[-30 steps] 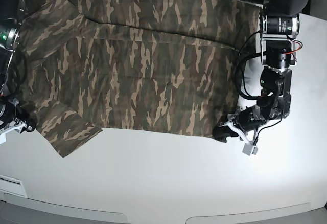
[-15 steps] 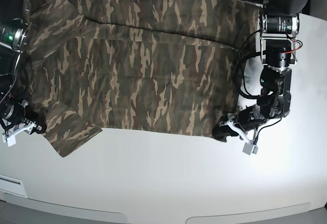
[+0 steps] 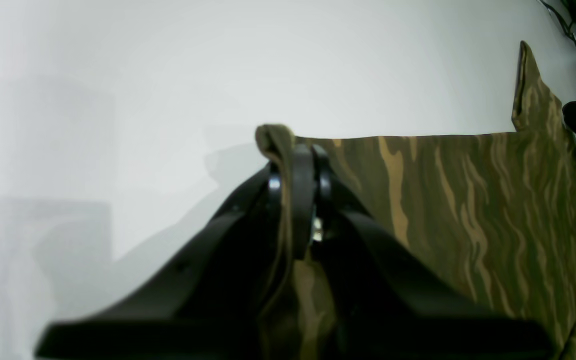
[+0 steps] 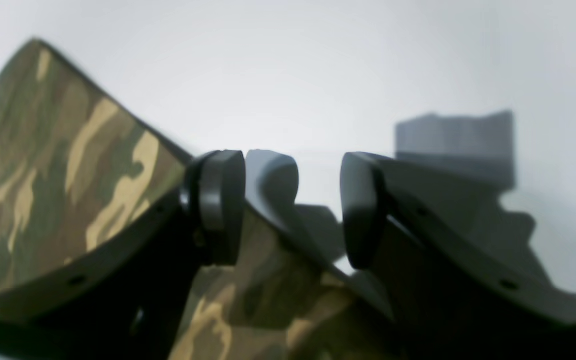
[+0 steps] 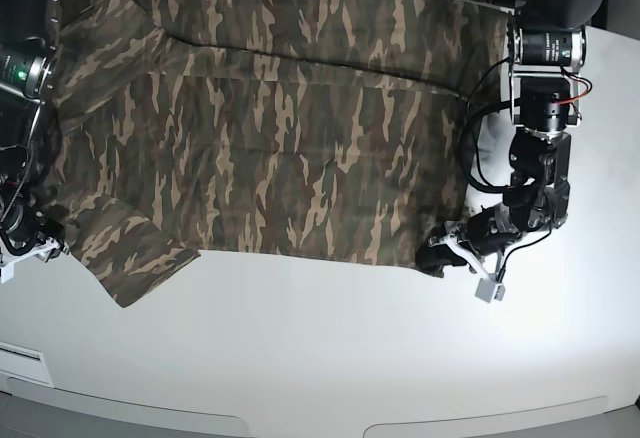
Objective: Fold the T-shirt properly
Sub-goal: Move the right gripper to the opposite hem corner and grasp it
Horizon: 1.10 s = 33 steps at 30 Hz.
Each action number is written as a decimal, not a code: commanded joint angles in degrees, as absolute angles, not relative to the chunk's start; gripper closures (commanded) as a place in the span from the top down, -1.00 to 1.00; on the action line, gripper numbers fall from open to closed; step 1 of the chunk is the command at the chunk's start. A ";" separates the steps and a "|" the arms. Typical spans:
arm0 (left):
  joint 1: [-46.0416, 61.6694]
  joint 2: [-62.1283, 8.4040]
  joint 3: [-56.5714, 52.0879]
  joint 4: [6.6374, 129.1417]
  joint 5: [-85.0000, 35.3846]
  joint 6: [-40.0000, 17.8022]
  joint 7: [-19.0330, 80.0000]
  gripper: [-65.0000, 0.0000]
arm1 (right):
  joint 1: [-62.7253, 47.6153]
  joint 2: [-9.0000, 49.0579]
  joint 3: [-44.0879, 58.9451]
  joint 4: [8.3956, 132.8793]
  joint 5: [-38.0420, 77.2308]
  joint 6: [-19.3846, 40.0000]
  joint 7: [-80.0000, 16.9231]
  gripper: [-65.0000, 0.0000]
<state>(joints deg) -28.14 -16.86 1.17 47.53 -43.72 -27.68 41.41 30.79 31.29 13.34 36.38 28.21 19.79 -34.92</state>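
The T-shirt [image 5: 270, 128] lies spread nearly flat across the far half of the white table [image 5: 330, 348], a soft matte cloth printed in wavy green, brown and tan streaks. One short sleeve [image 5: 130, 253] angles out toward the near side on the base view's left, ending in a straight hem. Faint creases run across the chest.

The left tool [image 3: 298, 200] is pressed together on the shirt's near corner, its smooth black fingers [image 3: 302, 190] pinching a small rolled ridge of cloth that pokes up between them. The right tool [image 4: 293, 205] stands spread, its rounded dark pads [image 4: 218, 205] apart with bare table between them; it sits at the sleeve's edge, with cloth under and beside one pad, and grips nothing.

The shirt's far edge runs into dark equipment and cables at the top of the base view. The right wrist view is blurred, and whether a pad touches the cloth cannot be told. In the base view the right tool is mostly cut off by the frame edge.
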 commanded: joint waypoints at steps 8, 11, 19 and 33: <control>-28.12 -17.32 1.43 47.33 -41.32 -26.57 45.52 -1.00 | 31.62 31.31 13.56 37.10 38.35 29.67 -38.04 0.02; -28.14 -17.32 1.43 47.33 -41.36 -26.59 45.54 -1.00 | 31.62 31.27 13.56 37.10 39.70 31.88 -39.03 0.02; -28.14 -17.30 1.43 47.33 -41.36 -26.59 45.52 -1.00 | 31.62 31.29 13.56 37.10 45.65 37.54 -44.42 -0.06; -29.61 -17.39 1.43 47.33 -42.24 -26.55 43.31 -1.00 | 36.42 31.62 13.50 38.41 53.87 40.00 -47.92 -1.00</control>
